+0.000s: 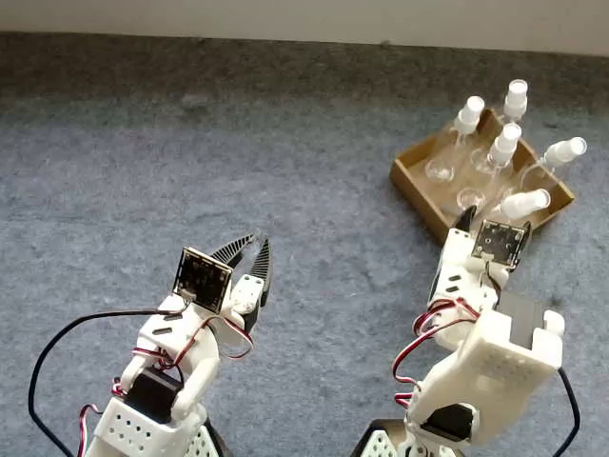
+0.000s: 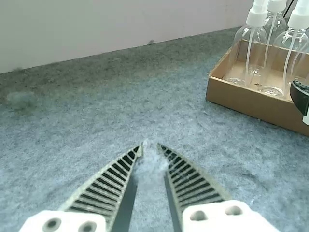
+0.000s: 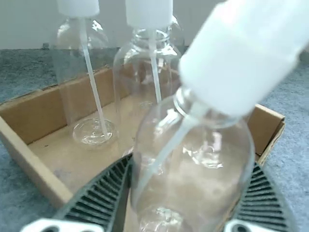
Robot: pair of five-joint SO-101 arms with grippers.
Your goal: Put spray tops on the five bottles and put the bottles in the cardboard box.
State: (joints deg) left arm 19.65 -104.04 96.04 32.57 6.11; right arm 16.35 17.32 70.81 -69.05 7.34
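The table (image 1: 285, 162) is covered in grey, felt-like fabric with a rough, matted nap. Along its far side the fabric looks darker, in a band that runs the whole width. Behind that band rises a pale, plain wall (image 1: 285, 17). A faint light smudge (image 1: 197, 100) marks the fabric toward the far left, just on the near side of the dark band. In the left wrist view a small whitish see-through patch shows between the gripper's fingertips.
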